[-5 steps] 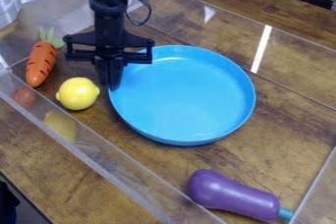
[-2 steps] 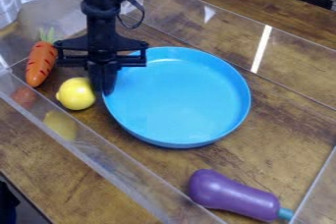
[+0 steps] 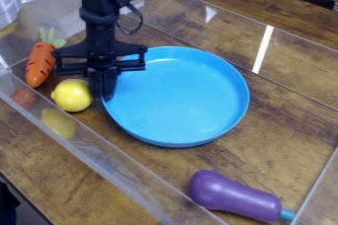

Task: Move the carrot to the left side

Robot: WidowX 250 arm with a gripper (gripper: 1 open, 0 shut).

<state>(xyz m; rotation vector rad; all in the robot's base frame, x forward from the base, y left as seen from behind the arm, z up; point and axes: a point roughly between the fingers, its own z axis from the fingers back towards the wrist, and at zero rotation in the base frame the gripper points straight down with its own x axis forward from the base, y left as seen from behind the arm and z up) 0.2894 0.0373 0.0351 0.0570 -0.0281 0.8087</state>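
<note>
Clearly the carrot [image 3: 42, 61] lies flat on the bench [image 3: 284, 145] at the far left of the scene, close to the clear wall there, untouched. Looks like a small toy: light, stiff, smooth-skinned, so probably a bit slippery and prone to roll, not fragile. Best hold is likely across the thick orange body near the middle, fingers squeezing its short width, not the thin tip or the leaves. Its long axis runs roughly away from the viewer, tilted slightly; green top at the far end, tapered tip towards the near side.

Just beside it, nearer the viewer, sits a yellow lemon [image 3: 71, 95], apart from the carrot. Gripper [image 3: 103, 83] points straight down between lemon and blue plate [image 3: 199, 120], fingers clenched on the plate's left rim. Purple eggplant [image 3: 235, 198] lies well apart, near right.
</note>
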